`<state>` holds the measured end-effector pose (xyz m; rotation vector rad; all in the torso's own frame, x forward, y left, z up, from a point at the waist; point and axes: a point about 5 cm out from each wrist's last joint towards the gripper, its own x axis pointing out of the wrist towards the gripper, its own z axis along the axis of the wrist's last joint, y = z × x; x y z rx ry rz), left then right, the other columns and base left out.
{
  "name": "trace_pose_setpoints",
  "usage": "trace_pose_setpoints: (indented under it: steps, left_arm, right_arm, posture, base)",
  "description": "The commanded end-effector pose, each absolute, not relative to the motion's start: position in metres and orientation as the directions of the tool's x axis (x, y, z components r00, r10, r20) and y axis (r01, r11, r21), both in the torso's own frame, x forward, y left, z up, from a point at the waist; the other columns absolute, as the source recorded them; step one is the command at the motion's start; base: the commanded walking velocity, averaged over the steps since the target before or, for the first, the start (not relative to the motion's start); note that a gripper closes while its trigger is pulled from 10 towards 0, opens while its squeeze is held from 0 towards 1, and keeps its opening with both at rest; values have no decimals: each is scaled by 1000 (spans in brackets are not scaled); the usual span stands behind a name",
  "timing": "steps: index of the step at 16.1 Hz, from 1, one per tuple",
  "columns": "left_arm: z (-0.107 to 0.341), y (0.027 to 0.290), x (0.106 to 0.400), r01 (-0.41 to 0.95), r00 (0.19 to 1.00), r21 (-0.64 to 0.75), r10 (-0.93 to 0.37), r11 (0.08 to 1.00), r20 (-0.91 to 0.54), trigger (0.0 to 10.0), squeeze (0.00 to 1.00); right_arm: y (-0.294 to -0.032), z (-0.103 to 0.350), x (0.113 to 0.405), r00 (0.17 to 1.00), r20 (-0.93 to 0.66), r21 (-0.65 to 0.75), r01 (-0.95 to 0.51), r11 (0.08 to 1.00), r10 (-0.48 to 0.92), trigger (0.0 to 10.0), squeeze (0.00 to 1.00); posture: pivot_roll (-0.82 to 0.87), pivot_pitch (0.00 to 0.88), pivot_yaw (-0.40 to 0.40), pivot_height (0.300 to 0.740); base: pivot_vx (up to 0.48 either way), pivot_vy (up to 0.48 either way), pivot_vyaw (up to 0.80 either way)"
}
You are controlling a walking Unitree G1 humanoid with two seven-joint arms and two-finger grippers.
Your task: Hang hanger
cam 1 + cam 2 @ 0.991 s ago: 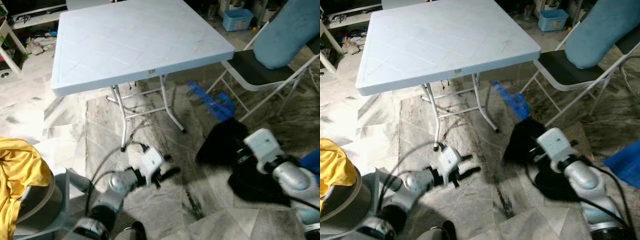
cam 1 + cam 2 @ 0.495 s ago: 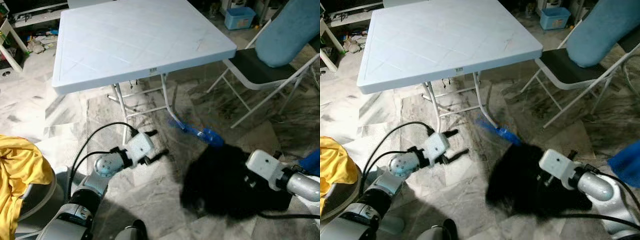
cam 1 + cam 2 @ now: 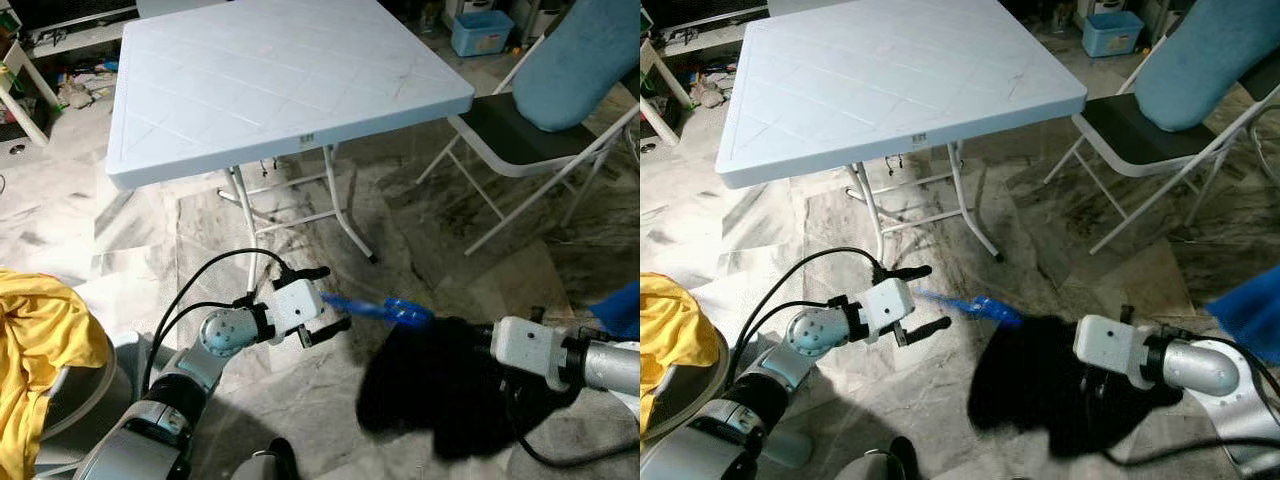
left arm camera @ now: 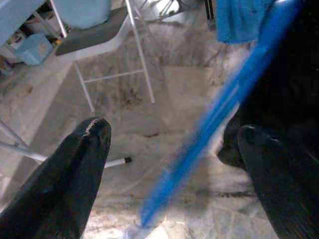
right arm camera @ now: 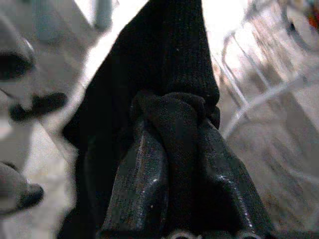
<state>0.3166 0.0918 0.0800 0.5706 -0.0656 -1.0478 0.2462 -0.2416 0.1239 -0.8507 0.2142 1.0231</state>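
Note:
A blue hanger (image 3: 388, 311) sticks out of a black knit garment (image 3: 430, 385) low over the marble floor. My right gripper (image 5: 174, 149) is shut on a fold of that garment, and its white wrist (image 3: 525, 346) sits at the cloth's right side. My left gripper (image 3: 333, 297) is open at the hanger's free end. In the left wrist view the blue hanger (image 4: 224, 104) runs between the two wide-apart fingers (image 4: 84, 149), blurred; contact cannot be made out. Most of the hanger is hidden inside the garment.
A white folding table (image 3: 280, 80) stands just ahead, its legs close behind the left gripper. A folding chair (image 3: 510, 140) with a blue-grey cushion is at the right. A yellow cloth (image 3: 40, 350) fills a basket at the lower left. Blue fabric (image 3: 622, 308) shows at the right edge.
The right gripper has carried the garment and hanger leftward and lower. The left gripper has come up to the hanger's end, which now lies between its fingers.

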Motion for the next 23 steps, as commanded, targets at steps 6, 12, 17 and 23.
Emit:
trace_pose_setpoints:
  steps: [6, 12, 17, 23]
  left_arm:
    - [71, 88, 312, 872, 405, 416, -859, 260, -314, 10000, 0]
    - [78, 85, 316, 898, 343, 386, -884, 211, -317, 0, 0]
    - [92, 81, 322, 909, 279, 390, -911, 148, -305, 0, 0]
    - [89, 77, 317, 928, 182, 372, -909, 32, -375, 0, 0]
  right_arm:
    - [-219, 146, 236, 416, -481, -501, -853, 147, 772, 10000, 0]
    - [-218, 149, 227, 357, -513, -458, -883, 102, 781, 10000, 0]
    - [-220, 148, 227, 355, -534, -450, -888, 98, 768, 10000, 0]
    - [-211, 134, 224, 308, -569, -418, -907, 54, 763, 10000, 0]
  posture:
    - [-211, 155, 92, 740]
    - [-217, 152, 87, 740]
    - [-223, 152, 83, 740]
    - [-224, 154, 80, 740]
  base:
    - [0, 0, 0]
    - [0, 0, 0]
    - [0, 0, 0]
    - [0, 0, 0]
